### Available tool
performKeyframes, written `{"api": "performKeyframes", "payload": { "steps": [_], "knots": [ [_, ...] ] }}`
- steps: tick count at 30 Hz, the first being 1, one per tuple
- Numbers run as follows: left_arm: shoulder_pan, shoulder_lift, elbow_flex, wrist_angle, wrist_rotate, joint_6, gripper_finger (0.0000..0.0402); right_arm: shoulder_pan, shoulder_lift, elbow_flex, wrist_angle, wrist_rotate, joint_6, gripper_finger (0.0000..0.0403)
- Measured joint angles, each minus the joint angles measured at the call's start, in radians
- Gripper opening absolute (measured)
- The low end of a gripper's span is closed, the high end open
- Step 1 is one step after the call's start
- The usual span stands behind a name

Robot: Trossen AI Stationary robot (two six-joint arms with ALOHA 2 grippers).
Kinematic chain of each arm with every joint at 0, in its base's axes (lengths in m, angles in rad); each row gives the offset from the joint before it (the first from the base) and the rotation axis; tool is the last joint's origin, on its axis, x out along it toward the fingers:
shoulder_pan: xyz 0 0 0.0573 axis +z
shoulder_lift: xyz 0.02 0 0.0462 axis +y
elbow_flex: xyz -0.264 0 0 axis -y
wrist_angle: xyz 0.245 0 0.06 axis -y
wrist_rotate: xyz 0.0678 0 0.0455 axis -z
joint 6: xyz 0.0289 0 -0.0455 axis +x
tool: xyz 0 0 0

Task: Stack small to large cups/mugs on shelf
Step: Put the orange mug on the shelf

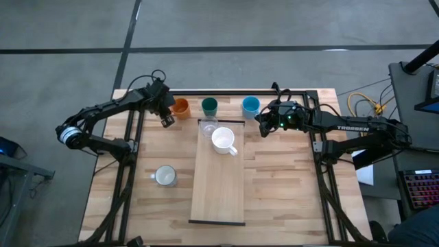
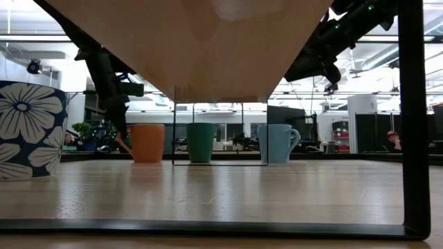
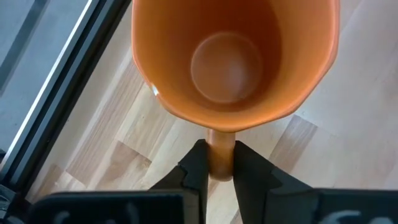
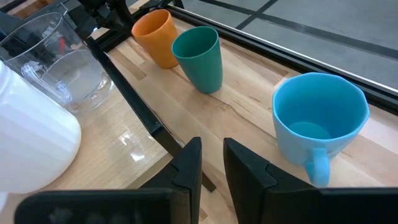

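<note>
The orange mug (image 1: pixel 181 106) stands upright on the tabletop at the far edge, left of the dark green cup (image 1: pixel 209 106) and the light blue mug (image 1: pixel 250 104). My left gripper (image 3: pixel 219 152) is shut on the orange mug, coming from its left side. The clear glass (image 1: pixel 208 127) and the white mug (image 1: pixel 223 139) stand on the far end of the shelf (image 1: pixel 218 189). A pale mug (image 1: pixel 164 176) stands on the tabletop left of the shelf. My right gripper (image 1: pixel 263 125) hovers just right of the shelf's far end, narrowly open with nothing between its fingers. My left gripper pinches the orange mug's handle (image 3: pixel 220 144) between its two fingers (image 3: pixel 194 167), one on each flat side. The fingers slant down from the table's left and near side. The mug stands upright with its base on the tabletop (image 2: pixel 147 143).
Dark frame rails (image 1: pixel 134 137) run along the table's left and right sides and its far edge. The tabletop's near half, right of the shelf, is bare wood (image 1: pixel 281 199). Cables and a keyboard lie beyond the right edge.
</note>
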Motion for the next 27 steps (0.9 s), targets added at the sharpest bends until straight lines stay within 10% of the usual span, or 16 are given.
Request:
{"api": "performKeyframes", "payload": {
  "steps": [27],
  "knots": [
    [0.000, -0.247, 0.134, -0.161, -0.085, -0.078, 0.0029, 0.000, 0.000, 0.000, -0.002, -0.001, 0.000, 0.0061]
  ]
}}
